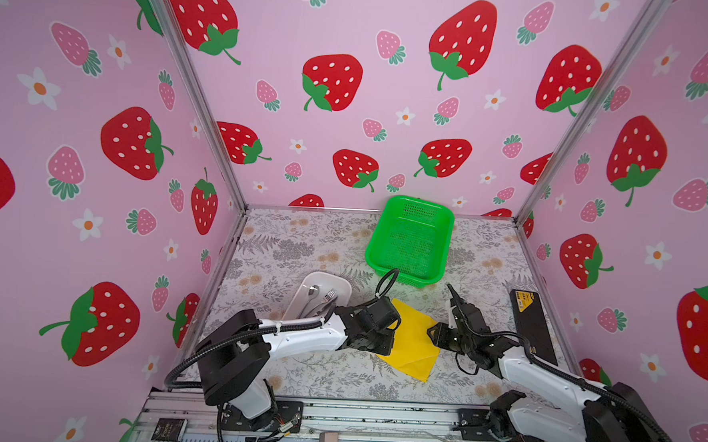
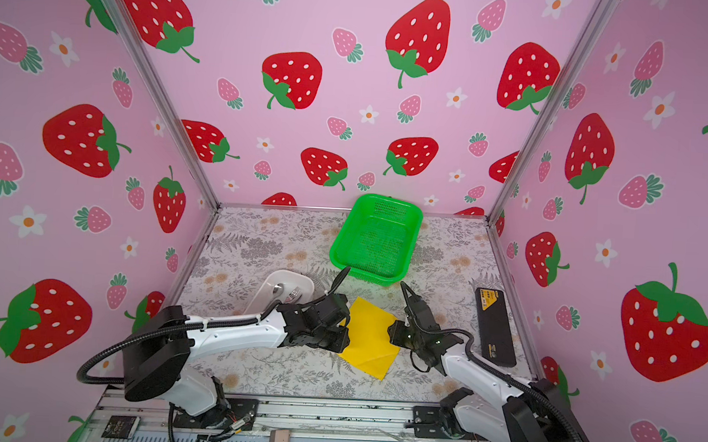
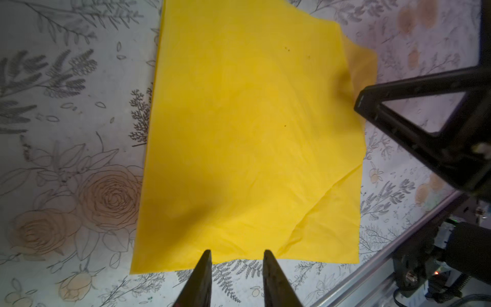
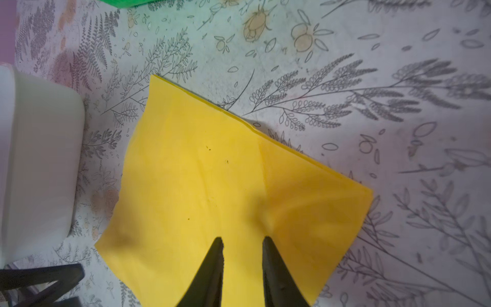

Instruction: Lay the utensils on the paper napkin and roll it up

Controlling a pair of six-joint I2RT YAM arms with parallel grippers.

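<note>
Left wrist, pincer: the left pincer (image 3: 236, 252) has its jaws apart with a narrow gap. The tips sit at the near edge of the paper napkin (image 3: 252, 133), and nothing is clamped.
Left wrist, napkin: it is yellow and lies flat on the floral surface (image 3: 66, 133). One corner is creased with a loose layer (it looks folded, not a single sheet).
Right wrist, pincer: the right pincer (image 4: 241, 239) has its jaws apart, tips over the napkin near a corner. It holds nothing.
Right wrist, surroundings: the white tray (image 4: 39, 159) is just beside the napkin and not touching it. There is no cutlery on the paper.
Top views, utensils: the utensils (image 1: 321, 298) lie in the tray in both top views. The spoon and fork heads show, the knife cannot be made out, and the handles are partly behind the left arm.
Top views, layout: the napkin lies between the two pincers. The green basket (image 1: 422, 201) is behind it and the black box (image 1: 532, 327) is at the right edge.
Progress: judged at the very start, with nothing placed and nothing rolled. Left to do: perhaps open the napkin out, carry the utensils over, then roll.
Surface and room: the surface has a grey-and-tan botanical print. Pink strawberry walls (image 1: 351, 84) close three sides, and an aluminium rail (image 1: 333, 416) at the front carries the arm bases.
</note>
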